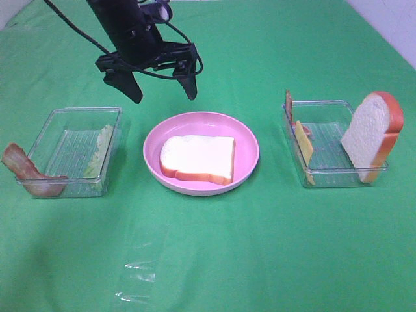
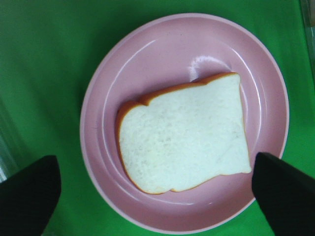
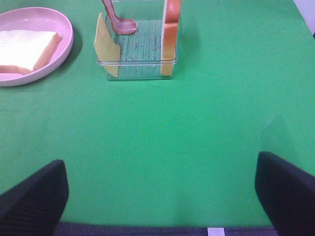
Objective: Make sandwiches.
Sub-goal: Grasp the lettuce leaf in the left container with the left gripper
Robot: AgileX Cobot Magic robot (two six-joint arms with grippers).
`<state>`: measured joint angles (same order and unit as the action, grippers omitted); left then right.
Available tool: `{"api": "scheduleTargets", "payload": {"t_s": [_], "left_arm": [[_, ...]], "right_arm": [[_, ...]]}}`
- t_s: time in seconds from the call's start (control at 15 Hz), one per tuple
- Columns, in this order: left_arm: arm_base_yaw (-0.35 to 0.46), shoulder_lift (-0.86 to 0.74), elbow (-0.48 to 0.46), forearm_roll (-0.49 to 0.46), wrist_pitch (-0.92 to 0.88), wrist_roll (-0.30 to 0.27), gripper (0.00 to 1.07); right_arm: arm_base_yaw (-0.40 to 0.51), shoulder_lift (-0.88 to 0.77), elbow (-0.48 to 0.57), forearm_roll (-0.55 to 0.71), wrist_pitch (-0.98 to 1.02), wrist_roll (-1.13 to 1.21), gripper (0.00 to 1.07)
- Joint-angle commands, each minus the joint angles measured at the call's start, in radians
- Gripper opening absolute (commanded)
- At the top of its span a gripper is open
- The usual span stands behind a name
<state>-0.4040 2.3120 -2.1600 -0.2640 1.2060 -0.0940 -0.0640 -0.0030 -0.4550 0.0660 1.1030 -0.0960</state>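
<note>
One bread slice (image 1: 197, 158) lies flat on the pink plate (image 1: 247, 140), with the left tool (image 1: 164, 96) spread wide and empty above it. The right tool (image 3: 157, 196) is likewise released. Left to stack: lettuce (image 1: 101, 153), bacon (image 1: 23, 170), cheese (image 1: 304, 151) and the second slice (image 1: 370, 133), all in clear trays (image 1: 84, 109) flanking the plate.

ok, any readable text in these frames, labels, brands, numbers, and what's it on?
None. No words, labels, brands or numbers show in any view. The pink plate, the bread slice on it, the left tray, the right tray and the green cloth are plain; the left gripper shows no marking.
</note>
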Motion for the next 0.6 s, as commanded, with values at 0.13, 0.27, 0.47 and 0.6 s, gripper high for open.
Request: {"api": "scheduleTargets", "payload": {"t_s": [0.13,0.27,0.47,0.6], "left_arm": [[-0.001,-0.195,0.191,0.167,0.114,-0.024,0.98],[-0.001,-0.28,0.341,0.239,0.114,-0.057,0.98],[0.006,-0.279,0.447,0.27,0.091,-0.089,0.98],[0.006,-0.231,0.47,0.27,0.02,-0.143,0.98]], "right_arm": [[-0.005,-0.025,0.002,0.002,-0.005,-0.001,0.99],[-0.005,-0.025,0.002,0.003,-0.005,-0.001,0.99],[-0.005,-0.025,0.002,0.003,-0.005,-0.001,0.99],[-0.005,-0.025,0.002,0.003,-0.005,-0.001,0.99]]}}
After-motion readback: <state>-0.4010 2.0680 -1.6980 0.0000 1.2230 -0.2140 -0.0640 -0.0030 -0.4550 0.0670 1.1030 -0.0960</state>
